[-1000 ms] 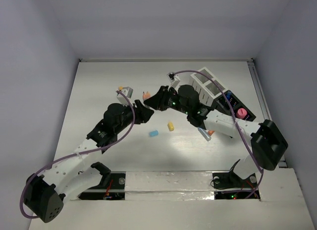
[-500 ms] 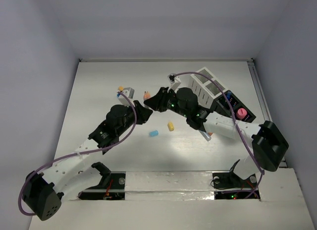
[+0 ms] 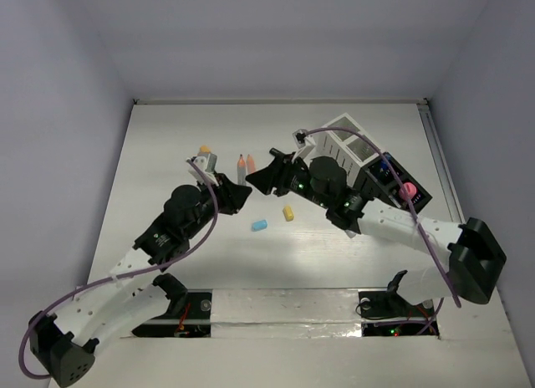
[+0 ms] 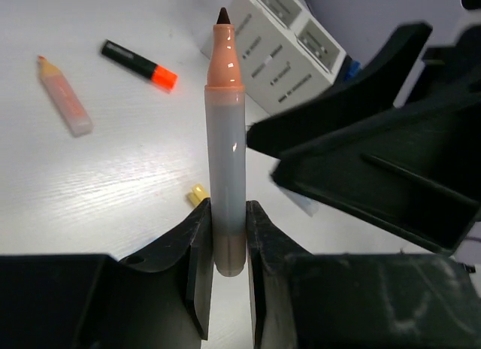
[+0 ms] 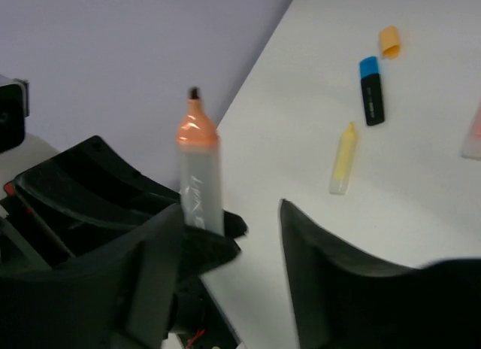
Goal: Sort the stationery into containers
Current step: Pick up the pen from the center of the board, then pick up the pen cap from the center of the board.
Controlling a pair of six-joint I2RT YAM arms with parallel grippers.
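My left gripper (image 4: 227, 210) is shut on the lower end of a grey marker (image 4: 225, 150) with a peach tip, which stands straight up out of the jaws. In the top view this left gripper (image 3: 236, 191) is mid-table with the marker (image 3: 241, 167) pointing away. My right gripper (image 3: 266, 177) faces it closely. Its jaws (image 5: 233, 277) stand open with nothing between them, and the held marker (image 5: 199, 180) sits just off the left finger (image 5: 154, 274). The containers (image 3: 349, 144) are at the back right, white boxes first, then black ones (image 3: 393, 175) holding a pink cylinder (image 3: 408, 190).
On the table lie a blue cap (image 3: 260, 226), a yellow cap (image 3: 288, 212), a peach marker (image 4: 66, 101), a black marker with an orange cap (image 4: 139, 63), a yellow marker (image 5: 343, 159), a black marker with a blue cap (image 5: 371, 89) and a loose orange cap (image 5: 389, 40).
The left gripper has shut on the grey marker and the right jaws have spread off it. Both arms have shifted slightly, the right forearm swinging out to the right.
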